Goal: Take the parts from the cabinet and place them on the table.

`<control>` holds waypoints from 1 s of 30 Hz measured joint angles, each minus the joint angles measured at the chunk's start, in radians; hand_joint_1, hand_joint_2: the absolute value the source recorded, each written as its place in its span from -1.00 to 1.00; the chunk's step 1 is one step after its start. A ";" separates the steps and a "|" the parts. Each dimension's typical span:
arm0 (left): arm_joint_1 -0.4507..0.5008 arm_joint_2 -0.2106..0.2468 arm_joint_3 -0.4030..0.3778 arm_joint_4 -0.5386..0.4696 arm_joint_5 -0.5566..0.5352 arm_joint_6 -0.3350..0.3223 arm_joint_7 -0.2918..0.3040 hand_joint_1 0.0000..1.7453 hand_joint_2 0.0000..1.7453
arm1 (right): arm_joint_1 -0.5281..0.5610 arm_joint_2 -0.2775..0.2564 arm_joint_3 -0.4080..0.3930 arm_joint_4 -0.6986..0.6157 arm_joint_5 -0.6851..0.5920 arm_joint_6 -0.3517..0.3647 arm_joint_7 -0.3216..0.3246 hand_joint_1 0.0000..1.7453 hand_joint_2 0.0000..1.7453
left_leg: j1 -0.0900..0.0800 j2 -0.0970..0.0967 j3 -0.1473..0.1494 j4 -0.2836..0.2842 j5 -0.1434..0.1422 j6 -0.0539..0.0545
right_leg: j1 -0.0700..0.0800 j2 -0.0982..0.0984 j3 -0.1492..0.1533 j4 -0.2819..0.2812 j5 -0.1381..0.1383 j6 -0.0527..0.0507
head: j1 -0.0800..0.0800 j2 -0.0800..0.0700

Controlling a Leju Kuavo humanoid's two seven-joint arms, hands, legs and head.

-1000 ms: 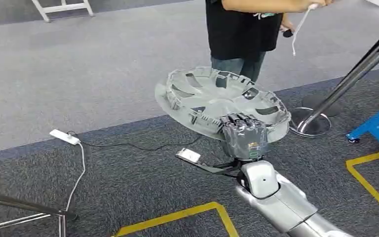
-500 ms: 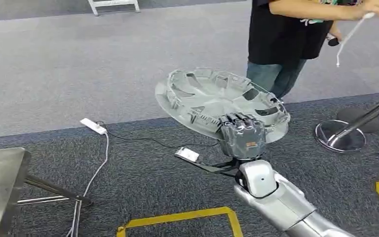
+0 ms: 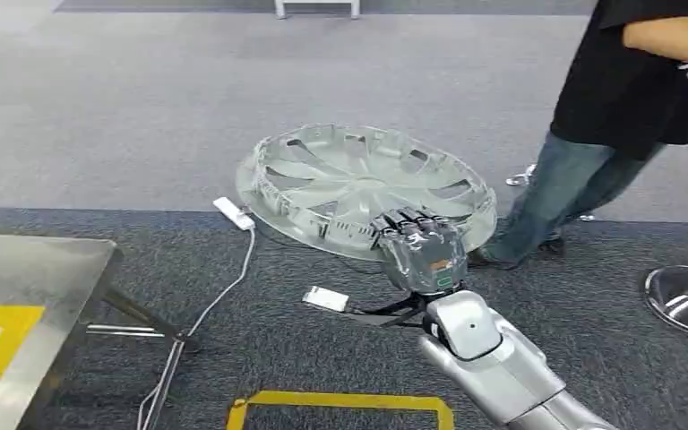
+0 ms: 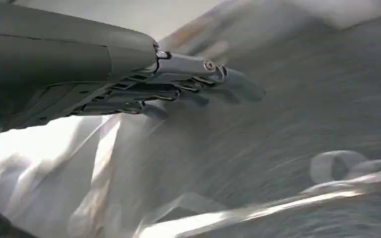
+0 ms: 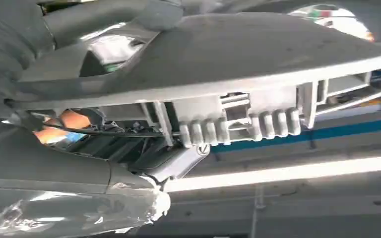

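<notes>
The robot's right hand [image 3: 421, 251], just right of centre in the head view, grips the near rim of a large grey wheel cover [image 3: 358, 184], fingers curled over its edge. The cover is held flat and slightly tilted in the air above the carpeted floor [image 3: 125, 116], its ribbed inner side facing up. At nine o'clock from the cover, low in the frame, lies the corner of a metal surface [image 3: 45, 269] with a yellow marking. A white power strip [image 3: 233, 213] rests on the floor just at the cover's left edge. A person [image 3: 627, 98] in a dark shirt and jeans stands at two o'clock. The left hand [image 4: 188, 87] appears in a blurred wrist view, fingers stretched out and holding nothing
</notes>
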 joint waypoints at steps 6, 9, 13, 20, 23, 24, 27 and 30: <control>0.067 0.078 -0.147 -0.013 -0.034 0.028 -0.031 -1.00 1.00 | 0.011 0.047 -0.071 -0.003 0.002 0.000 -0.063 1.00 1.00 | -0.004 0.098 -0.066 0.115 -0.060 -0.035 | 0.003 -0.079 0.012 0.004 0.001 -0.033 | -0.020 0.000; 0.068 0.088 -0.180 -0.013 -0.054 0.028 -0.043 -1.00 1.00 | 0.015 0.052 -0.103 -0.003 0.005 0.000 -0.067 1.00 1.00 | -0.001 0.120 -0.163 0.308 -0.124 -0.037 | 0.009 -0.129 0.017 0.004 -0.006 -0.041 | -0.019 0.000; 0.074 0.098 -0.192 -0.013 -0.066 0.029 -0.052 -1.00 1.00 | 0.020 0.065 -0.117 -0.007 0.014 0.000 -0.070 1.00 1.00 | -0.011 0.156 -0.030 0.065 0.020 -0.015 | 0.014 -0.174 0.039 0.003 -0.022 -0.037 | -0.019 0.000; 0.074 0.094 -0.194 -0.014 -0.073 0.029 -0.054 -1.00 1.00 | 0.022 0.071 -0.131 -0.014 0.025 0.000 -0.055 1.00 1.00 | -0.020 0.153 0.003 -0.011 0.003 0.022 | 0.023 -0.166 0.041 0.031 -0.074 -0.004 | -0.015 0.000; 0.063 0.088 -0.191 -0.014 -0.082 0.026 -0.054 -1.00 1.00 | 0.027 0.069 -0.139 -0.017 0.031 0.000 -0.045 1.00 1.00 | -0.021 0.110 0.002 -0.011 0.003 0.031 | 0.022 -0.097 -0.082 0.273 -0.174 -0.003 | -0.010 0.000; 0.063 0.085 -0.190 -0.014 -0.083 0.024 -0.054 -1.00 1.00 | 0.031 0.069 -0.139 -0.017 0.032 0.000 -0.045 1.00 1.00 | -0.021 0.096 0.002 -0.011 0.002 0.031 | 0.023 -0.096 -0.114 0.319 -0.178 -0.003 | -0.011 0.000; 0.062 0.079 -0.185 -0.014 -0.085 0.021 -0.054 -1.00 1.00 | 0.038 0.070 -0.141 -0.018 0.036 0.000 -0.036 1.00 1.00 | -0.022 0.047 0.009 -0.010 0.001 0.030 | 0.022 -0.088 -0.079 0.178 -0.048 -0.010 | -0.010 0.000; 0.060 0.064 -0.169 -0.021 -0.096 0.009 -0.054 -1.00 1.00 | 0.041 0.068 -0.144 -0.026 0.042 0.000 -0.021 1.00 1.00 | -0.023 0.011 0.003 -0.003 0.002 0.019 | 0.012 0.009 -0.013 0.016 0.013 -0.022 | -0.015 0.000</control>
